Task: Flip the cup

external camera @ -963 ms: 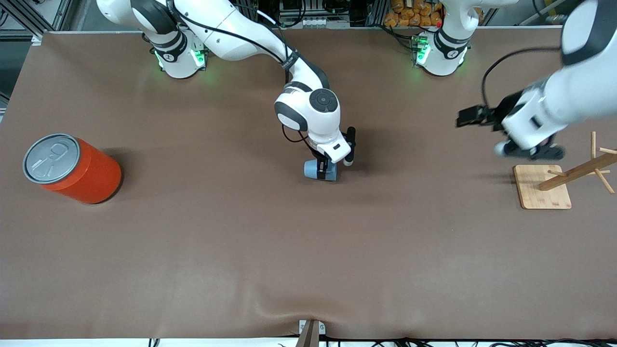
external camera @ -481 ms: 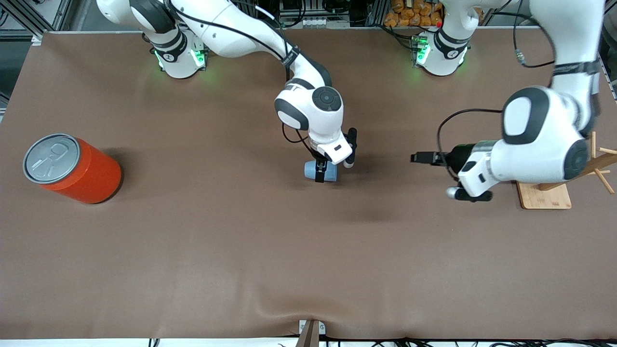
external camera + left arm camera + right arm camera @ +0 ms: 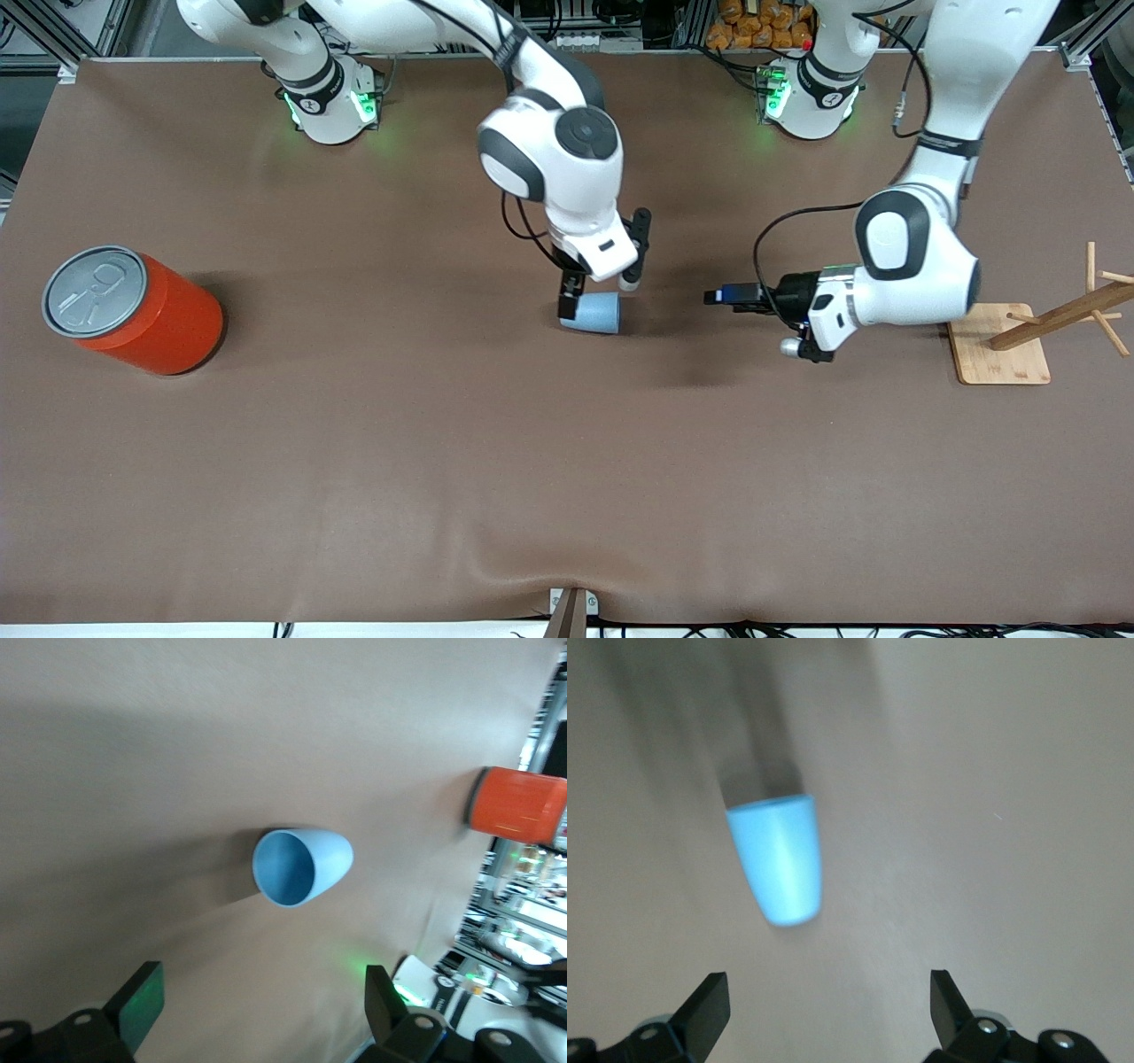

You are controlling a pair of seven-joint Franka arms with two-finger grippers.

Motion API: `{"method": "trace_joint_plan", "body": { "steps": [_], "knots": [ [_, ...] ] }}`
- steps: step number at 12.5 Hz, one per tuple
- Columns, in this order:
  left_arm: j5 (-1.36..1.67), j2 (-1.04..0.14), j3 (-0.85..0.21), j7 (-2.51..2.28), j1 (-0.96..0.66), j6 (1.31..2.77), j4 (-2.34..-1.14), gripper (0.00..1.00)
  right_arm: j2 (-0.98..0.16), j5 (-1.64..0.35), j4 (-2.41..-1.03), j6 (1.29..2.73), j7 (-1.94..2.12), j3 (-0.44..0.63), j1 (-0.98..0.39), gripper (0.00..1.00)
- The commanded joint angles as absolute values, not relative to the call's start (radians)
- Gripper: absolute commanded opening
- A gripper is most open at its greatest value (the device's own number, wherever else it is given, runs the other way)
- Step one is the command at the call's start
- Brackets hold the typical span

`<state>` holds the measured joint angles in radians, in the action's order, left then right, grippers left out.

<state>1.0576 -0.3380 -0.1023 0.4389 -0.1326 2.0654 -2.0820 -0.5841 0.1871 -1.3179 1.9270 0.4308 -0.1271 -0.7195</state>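
The cup lay on its side mid-bench, its mouth toward the left arm's end. The right claw hovered just above it — released, touching nothing. The left claw hung nearby, fingers spread. An orange can stood well apart; no readable lettering.

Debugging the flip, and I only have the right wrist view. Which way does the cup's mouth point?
Observer: The cup lies on its side, mouth toward the left arm's end of the table, facing the left gripper.
Operator: My right gripper is open above it. Left gripper state?
Observer: Open, over bare table between the cup and a wooden rack.
Operator: Anything else out there?
Observer: An orange can stands at the right arm's end.
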Motion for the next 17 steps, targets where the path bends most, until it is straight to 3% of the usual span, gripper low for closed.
{"method": "trace_joint_plan", "body": {
  "steps": [1,7,13,14,15,16,17],
  "knots": [
    [1.231,-0.402,-0.107,0.582,-0.172,2.111,-2.094,1.0,-0.497,0.099,-1.347,1.831,0.44,-0.141,-0.585,1.0],
    [1.586,-0.523,-0.107,0.785,-0.287,2.141,-2.08,1.0,-0.465,0.046,-1.347,1.746,0.374,-0.149,-0.258,1.0],
    [1.698,-0.6,-0.107,0.85,-0.347,2.186,-2.026,0.89,-0.425,-0.032,-1.273,1.643,0.368,-0.132,-0.001,1.0],
    [1.701,-0.609,-0.107,0.867,-0.351,2.187,-2.023,0.85,-0.423,-0.113,-1.272,1.64,0.374,-0.132,0.082,1.0],
    [1.715,-0.614,-0.107,0.868,-0.362,2.187,-2.023,0.74,-0.411,-0.142,-1.272,1.622,0.376,-0.124,0.1,1.0],
    [1.751,-0.615,-0.107,0.867,-0.379,2.187,-2.023,0.59,-0.376,-0.138,-1.27,1.583,0.361,-0.077,0.056,1.0],
    [1.797,-0.624,-0.106,0.868,-0.399,2.187,-2.022,0.49,-0.336,-0.137,-1.276,1.582,0.303,0.04,-0.034,1.0]
  ]
}}
